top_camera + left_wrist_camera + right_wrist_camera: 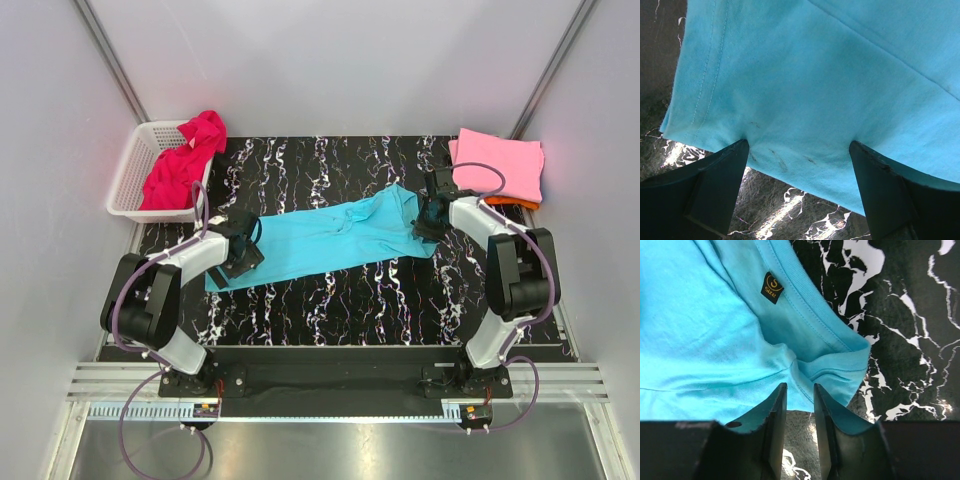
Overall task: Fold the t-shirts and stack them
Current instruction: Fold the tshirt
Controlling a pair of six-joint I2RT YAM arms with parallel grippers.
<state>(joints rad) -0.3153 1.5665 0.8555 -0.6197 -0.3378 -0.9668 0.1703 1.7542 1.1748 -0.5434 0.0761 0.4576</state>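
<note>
Two arms reach from the near edge to the turquoise t-shirt (330,240), which lies stretched flat across the black marbled table (350,310). At the shirt's left end the left gripper (797,145) stands spread wide, fingertips at the cloth's edge. At its right end, by the collar, the right gripper (800,387) shows a slim gap; whether it pinches cloth I cannot tell. Beyond the shirt, far left, a magenta t-shirt (185,165) drapes over a white basket (125,180). Far right, a folded pink t-shirt (500,160) lies on an orange t-shirt (512,204).
</note>
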